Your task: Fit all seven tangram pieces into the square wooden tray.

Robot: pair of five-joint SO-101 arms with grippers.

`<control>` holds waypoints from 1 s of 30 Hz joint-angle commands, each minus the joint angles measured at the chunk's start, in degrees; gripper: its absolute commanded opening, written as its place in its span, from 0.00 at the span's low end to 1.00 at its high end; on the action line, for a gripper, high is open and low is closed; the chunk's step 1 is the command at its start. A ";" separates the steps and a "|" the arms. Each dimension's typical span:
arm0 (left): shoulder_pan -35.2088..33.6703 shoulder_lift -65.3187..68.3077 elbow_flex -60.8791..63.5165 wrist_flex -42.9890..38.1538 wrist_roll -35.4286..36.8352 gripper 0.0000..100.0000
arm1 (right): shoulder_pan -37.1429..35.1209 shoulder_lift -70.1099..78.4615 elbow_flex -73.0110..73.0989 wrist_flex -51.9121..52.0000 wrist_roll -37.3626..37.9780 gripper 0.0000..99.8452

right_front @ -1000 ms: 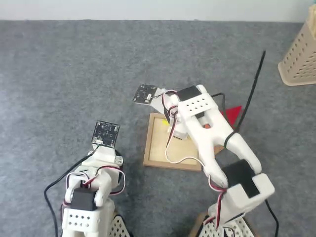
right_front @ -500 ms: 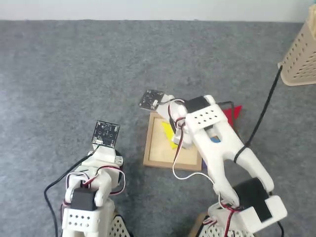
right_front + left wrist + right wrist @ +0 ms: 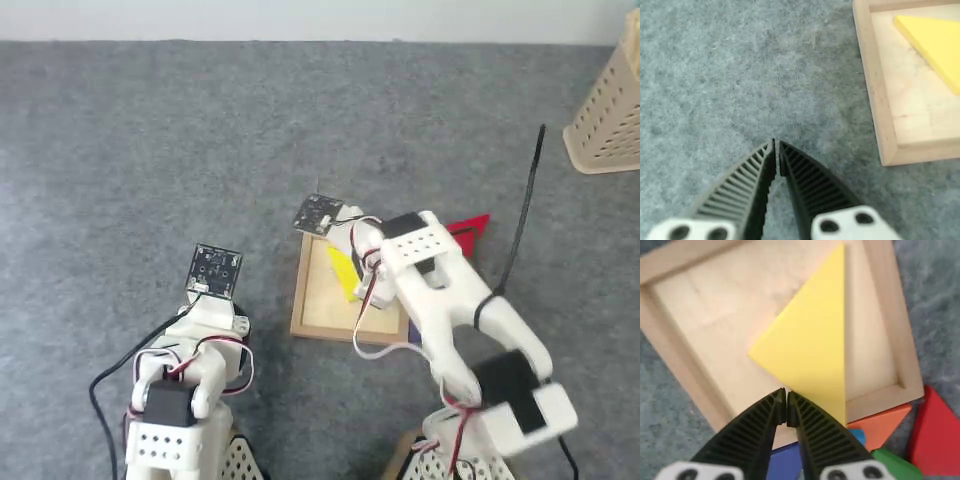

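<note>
Yellow triangle point(image 3: 810, 347) partly in wooden tray point(image 3: 897, 325) (lying flat), right gripper point(image 3: 786, 393) closed

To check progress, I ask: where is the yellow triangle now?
In the right wrist view the yellow triangle lies partly inside the wooden tray, one edge beside the right gripper.

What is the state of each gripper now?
Left gripper: closed, empty, above the carpet.
Right gripper: closed, empty, tips at the yellow triangle partly in the tray.
</note>
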 commanded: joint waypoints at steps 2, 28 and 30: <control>-0.35 -1.23 -1.10 0.35 0.44 0.01 | 2.68 5.41 -8.00 -1.01 -0.97 0.01; -0.35 -1.23 -1.10 0.35 0.44 0.01 | 2.77 4.26 -15.65 -0.48 -18.02 0.01; -0.35 -1.23 -1.10 0.35 0.44 0.01 | 2.77 0.48 -15.56 2.24 -18.64 0.01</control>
